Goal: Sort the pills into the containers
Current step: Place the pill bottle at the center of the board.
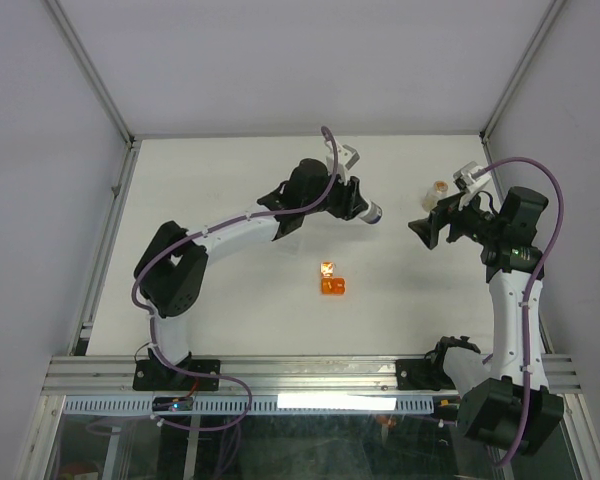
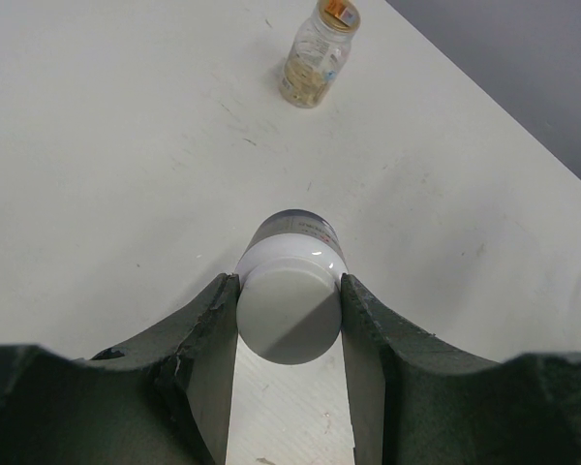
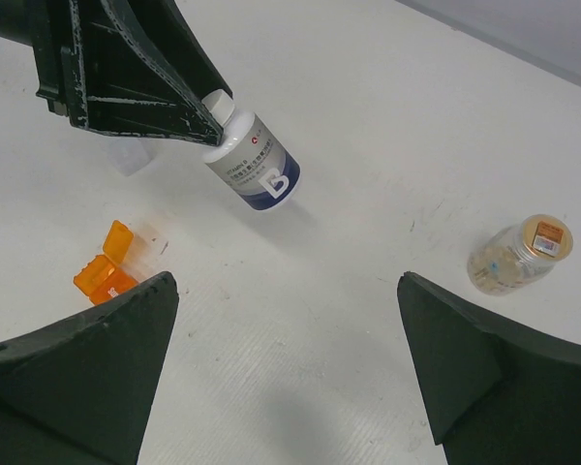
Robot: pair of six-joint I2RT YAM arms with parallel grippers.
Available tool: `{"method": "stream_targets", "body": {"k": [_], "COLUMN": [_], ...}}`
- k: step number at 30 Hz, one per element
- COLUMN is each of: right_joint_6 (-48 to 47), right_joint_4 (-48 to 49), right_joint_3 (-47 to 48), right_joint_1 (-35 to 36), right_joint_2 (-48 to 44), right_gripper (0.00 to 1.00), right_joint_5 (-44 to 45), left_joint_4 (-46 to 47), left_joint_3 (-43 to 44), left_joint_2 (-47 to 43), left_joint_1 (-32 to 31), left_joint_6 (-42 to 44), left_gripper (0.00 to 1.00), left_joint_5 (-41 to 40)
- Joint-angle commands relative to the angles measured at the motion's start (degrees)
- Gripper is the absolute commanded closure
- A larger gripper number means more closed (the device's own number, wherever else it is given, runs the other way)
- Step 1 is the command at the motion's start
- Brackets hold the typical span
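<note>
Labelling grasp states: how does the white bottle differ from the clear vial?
The white bottle is opaque with a dark band; the clear vial is see-through, orange-topped. The white bottle is clamped, tilted, in the left gripper; the clear vial stands free. Both are small and round.

L jaws grip white bottle (image 1: 372, 213) mid-table; clear vial (image 1: 441, 188) by R jaws; orange cup (image 1: 332, 286) nearer bases.

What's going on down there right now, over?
Left pincer shut on white bottle, held tilted. Right pincer open, empty. Clear vial and orange cup on table. Nothing between them.
</note>
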Motion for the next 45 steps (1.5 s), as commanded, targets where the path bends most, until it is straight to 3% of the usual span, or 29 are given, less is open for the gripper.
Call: {"method": "stream_targets", "body": {"k": [1,12,29,38,45], "right_joint_6": [1.0,2.2,3.8,4.0,4.2], "right_joint_4": [3.1,4.0,5.2,5.4,5.5], "right_joint_3": [0.9,0.8,0.2,0.2,0.1], "right_joint_1": [-0.6,-0.9,-1.0,-1.0,-1.0], "right_joint_2": [-1.3,-1.3,-1.0,-1.0,-1.0], "right_gripper": [0.01,0.01,0.01,0.01,0.01], "right_joint_5": [1.0,3.6,5.1,5.2,5.2], "left_joint_4": [-0.4,-4.0,-13.5,-20.1,-31.1], "left_joint_3": [4.4,9.3,25.7,37.7,46.2], "left_joint_2": [1.1,5.3,17.0,23.2,27.3], "left_joint_1": [0.5,0.5,0.4,0.4,0.5], "left_joint_6": [2.3,3.8,7.8,15.6,24.3], "left_gripper": [1.00,1.00,1.00,1.00,1.00], "left_joint_5": [-2.0,-3.6,-8.4,-10.9,-10.8]}}
